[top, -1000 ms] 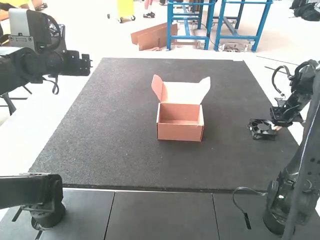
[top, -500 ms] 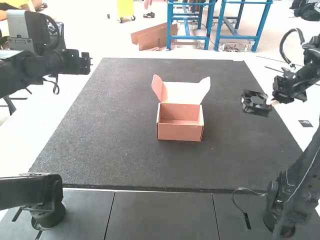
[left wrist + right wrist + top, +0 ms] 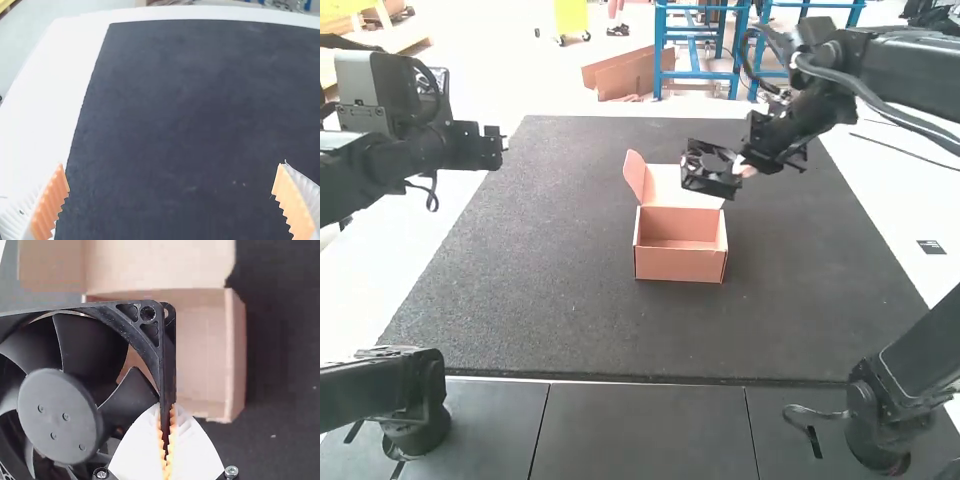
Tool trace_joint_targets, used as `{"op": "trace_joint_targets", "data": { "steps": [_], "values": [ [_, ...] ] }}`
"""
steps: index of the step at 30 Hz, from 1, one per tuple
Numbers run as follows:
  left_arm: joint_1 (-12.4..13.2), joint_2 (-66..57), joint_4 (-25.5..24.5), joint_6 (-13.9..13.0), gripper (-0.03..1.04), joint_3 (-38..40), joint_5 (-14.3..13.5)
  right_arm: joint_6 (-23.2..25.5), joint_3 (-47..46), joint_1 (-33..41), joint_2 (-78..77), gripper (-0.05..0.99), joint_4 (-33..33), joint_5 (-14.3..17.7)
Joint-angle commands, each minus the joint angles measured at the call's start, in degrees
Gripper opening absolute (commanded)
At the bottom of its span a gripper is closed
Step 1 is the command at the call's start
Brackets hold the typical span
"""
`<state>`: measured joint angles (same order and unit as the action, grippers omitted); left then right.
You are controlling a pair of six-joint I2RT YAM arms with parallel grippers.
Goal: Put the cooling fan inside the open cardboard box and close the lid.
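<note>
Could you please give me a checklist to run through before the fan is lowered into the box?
1. Grip: right hand shut on the cooling fan frame's edge: ok.
2. Access: cardboard box open, lid standing up at its back: ok.
3. Alignment: fan centred over the opening: cannot tell.
4. Interior: the part that shows is free: ok.
5. Clearance: left hand open, well away from the box: ok.
</note>
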<state>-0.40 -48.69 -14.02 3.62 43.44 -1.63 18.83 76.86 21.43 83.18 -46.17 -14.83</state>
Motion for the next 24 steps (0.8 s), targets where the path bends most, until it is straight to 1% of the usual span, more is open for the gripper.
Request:
{"op": "trace_joint_targets", "data": {
  "steps": [1,5,8,11,16,20,24],
  "values": [
    [-0.39,1.84,1.45,-0.8,0.97,-0.29,1.01,8.33,1.45,6.08,0.85,-0.01,1.08,5.51],
    [-0.39,1.93,2.86,-0.8,0.97,-0.29,1.1,10.0,-0.92,7.22,2.69,-0.01,5.92,13.6],
    [-0.39,1.93,3.39,-0.8,0.97,-0.02,1.45,10.0,-1.8,7.49,5.07,-0.01,8.91,17.29],
    [-0.39,1.93,3.56,-0.8,0.97,0.42,1.72,9.3,-1.8,7.57,8.23,-0.01,11.98,19.05],
    [-0.39,1.93,4.53,-0.8,0.97,0.59,1.89,8.77,-1.36,8.72,13.85,-0.01,14.8,19.58],
    [-0.39,1.58,5.67,-0.8,0.97,0.59,1.98,8.68,-1.45,9.51,17.11,-0.01,15.24,19.49],
    [-0.39,0.52,6.11,-0.8,0.97,1.03,1.98,7.36,-2.24,10.21,19.22,-0.01,15.15,19.66]
  ]
}}
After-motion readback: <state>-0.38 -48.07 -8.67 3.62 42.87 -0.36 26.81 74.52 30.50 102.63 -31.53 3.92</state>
